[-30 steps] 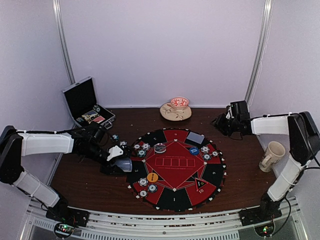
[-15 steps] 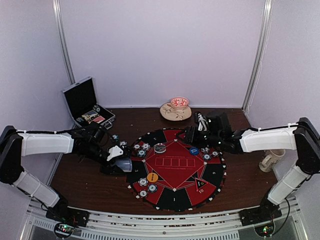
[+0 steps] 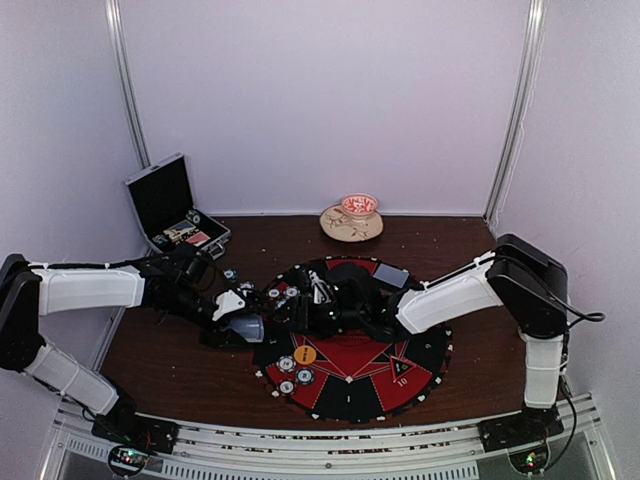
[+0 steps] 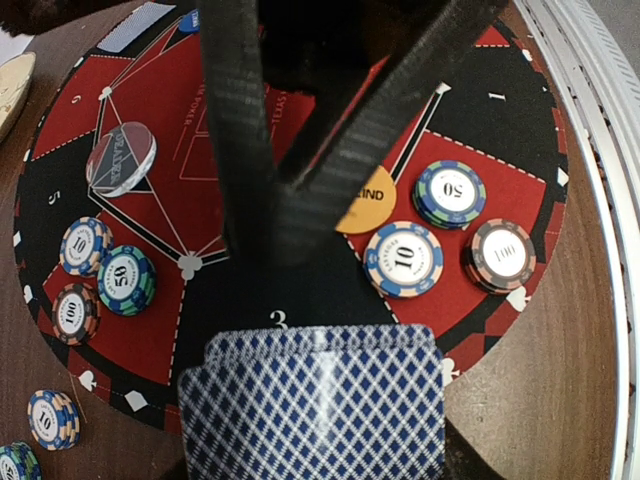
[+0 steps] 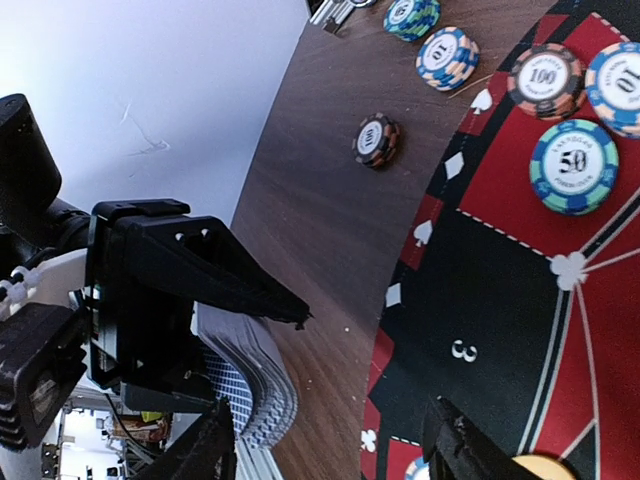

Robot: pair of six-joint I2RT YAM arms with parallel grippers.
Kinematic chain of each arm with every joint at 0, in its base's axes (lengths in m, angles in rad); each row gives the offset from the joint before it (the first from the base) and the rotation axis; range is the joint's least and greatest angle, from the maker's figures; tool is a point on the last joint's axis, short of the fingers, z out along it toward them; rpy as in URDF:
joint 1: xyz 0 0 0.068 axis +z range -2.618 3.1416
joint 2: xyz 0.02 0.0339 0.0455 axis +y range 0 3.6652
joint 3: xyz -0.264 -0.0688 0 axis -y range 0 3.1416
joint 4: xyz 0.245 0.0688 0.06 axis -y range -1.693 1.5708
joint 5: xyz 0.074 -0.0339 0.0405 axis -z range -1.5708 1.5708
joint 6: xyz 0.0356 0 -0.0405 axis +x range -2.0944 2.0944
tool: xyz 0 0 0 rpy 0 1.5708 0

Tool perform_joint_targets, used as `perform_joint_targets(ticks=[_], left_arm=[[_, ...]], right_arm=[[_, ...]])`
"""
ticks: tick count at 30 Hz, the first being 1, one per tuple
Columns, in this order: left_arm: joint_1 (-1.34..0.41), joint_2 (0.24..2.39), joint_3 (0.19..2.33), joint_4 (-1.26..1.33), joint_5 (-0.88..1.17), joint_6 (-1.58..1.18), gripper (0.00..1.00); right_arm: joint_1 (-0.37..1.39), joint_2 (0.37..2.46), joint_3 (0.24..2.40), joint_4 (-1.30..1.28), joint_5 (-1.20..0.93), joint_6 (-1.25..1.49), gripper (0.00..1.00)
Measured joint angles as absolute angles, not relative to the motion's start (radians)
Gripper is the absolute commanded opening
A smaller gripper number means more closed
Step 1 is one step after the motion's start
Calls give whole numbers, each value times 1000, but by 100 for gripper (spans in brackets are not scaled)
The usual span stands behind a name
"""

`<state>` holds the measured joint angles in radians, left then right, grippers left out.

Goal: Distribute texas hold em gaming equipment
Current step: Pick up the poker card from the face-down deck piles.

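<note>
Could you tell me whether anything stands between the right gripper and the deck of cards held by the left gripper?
Nothing visible does. The right gripper, jaws open, faces the deck of cards clamped in the left gripper at the mat edge; only bare mat and table lie between. The chips sit to the sides.

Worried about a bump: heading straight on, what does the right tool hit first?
Likely the deck held in the left tool, right ahead of it; depth is unclear.

White walls (image 3: 320, 100), brown wood table (image 3: 170, 365) (metal corner posts (image 3: 517, 110)).
</note>
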<state>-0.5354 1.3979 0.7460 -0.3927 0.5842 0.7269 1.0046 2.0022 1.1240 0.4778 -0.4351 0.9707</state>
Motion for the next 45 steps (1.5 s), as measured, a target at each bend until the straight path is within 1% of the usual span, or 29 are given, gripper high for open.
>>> perform_joint_targets(ticks=[8,25,28,31,37,45], left_arm=[[-535,1398,744,-395,583,727,52],[-533,1397,743,-394,584,727,53],[-533,1397,743,-394,585,727,52],[-533,1397,743,-394,585,727,53],[-534,1397,740,-395,583,727,52],[-533,1397,739,-394,579,727,53]], right_arm=[[1035,2123,1237,551,-468,1044,67],[1070,2190,1330,536,-483,1064,68],[1075,2206,1349,513,-482,1062,65],[1076,2207,1352,483,-473,1052,58],[1072,2201,1349,463,-444,1044,48],[1060,2139,1288,439,-431,1021,44]])
